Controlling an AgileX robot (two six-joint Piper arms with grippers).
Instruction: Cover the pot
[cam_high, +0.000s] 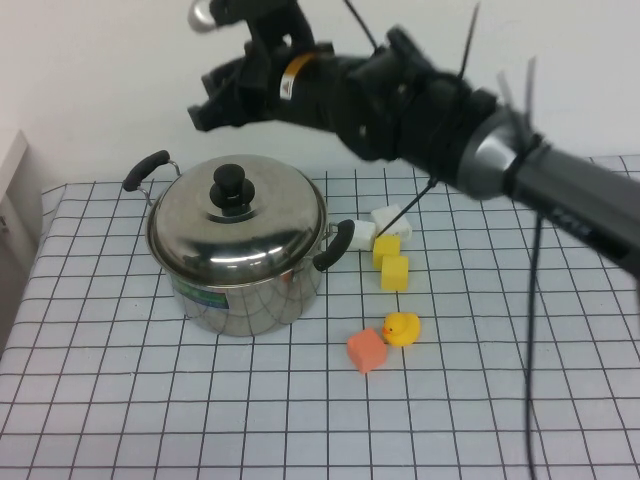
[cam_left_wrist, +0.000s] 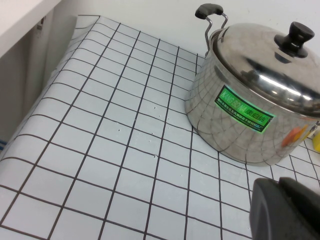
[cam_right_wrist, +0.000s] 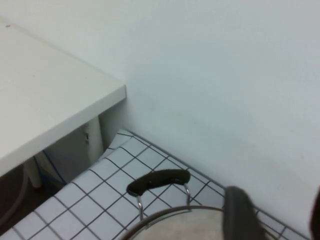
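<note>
The shiny steel pot (cam_high: 240, 295) stands on the checked cloth at the left centre, with the domed lid (cam_high: 250, 235) and its black knob (cam_high: 231, 184) sitting on it. My right gripper (cam_high: 212, 103) hangs in the air above and behind the pot, open and empty; in the right wrist view the gripper (cam_right_wrist: 276, 202) is to the right of the pot's far handle (cam_right_wrist: 159, 181). My left gripper (cam_left_wrist: 285, 210) shows only in the left wrist view, shut and empty, low over the cloth in front of the pot (cam_left_wrist: 235, 120) and its lid (cam_left_wrist: 265, 65).
Right of the pot lie two white blocks (cam_high: 390, 218), two yellow blocks (cam_high: 394, 272), a yellow duck (cam_high: 402, 328) and an orange block (cam_high: 367, 350). A white shelf (cam_right_wrist: 45, 100) stands beyond the table's left edge. The wall is close behind.
</note>
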